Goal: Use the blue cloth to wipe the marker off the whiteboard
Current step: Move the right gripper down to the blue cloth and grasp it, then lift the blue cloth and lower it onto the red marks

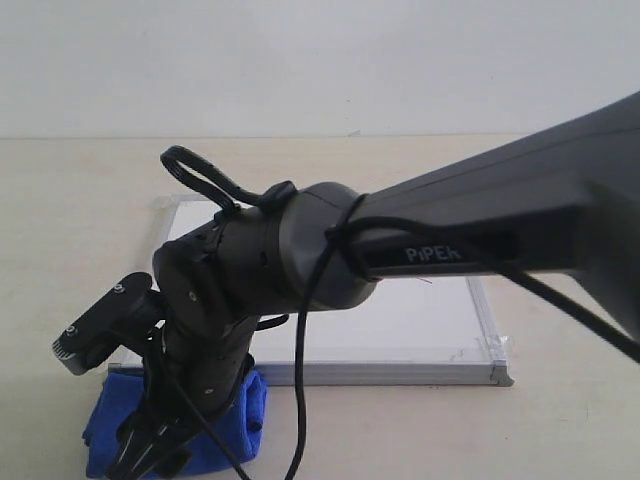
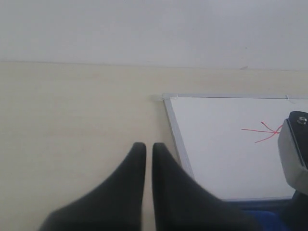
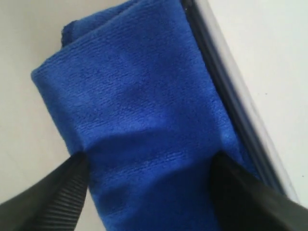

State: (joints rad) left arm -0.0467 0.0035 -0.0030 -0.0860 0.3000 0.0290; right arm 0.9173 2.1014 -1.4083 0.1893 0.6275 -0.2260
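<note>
The blue cloth (image 1: 108, 412) lies folded on the table against the near left corner of the whiteboard (image 1: 420, 320). My right gripper (image 1: 150, 445) has reached across and hangs over the cloth. In the right wrist view the right gripper (image 3: 149, 161) is open, its fingers (image 3: 53, 197) standing at the two sides of the cloth (image 3: 134, 96) beside the board's frame (image 3: 231, 91). The red marker (image 2: 267, 131) shows on the whiteboard (image 2: 216, 154); in the exterior view the arm hides it. My left gripper (image 2: 145, 144) is shut and empty over the table beside the board.
The right arm (image 1: 480, 240) with its cable (image 1: 305, 360) spans the board from the right. Part of that arm (image 2: 293, 154) shows beside the marker. A pale wall (image 1: 320, 60) bounds the table behind the board.
</note>
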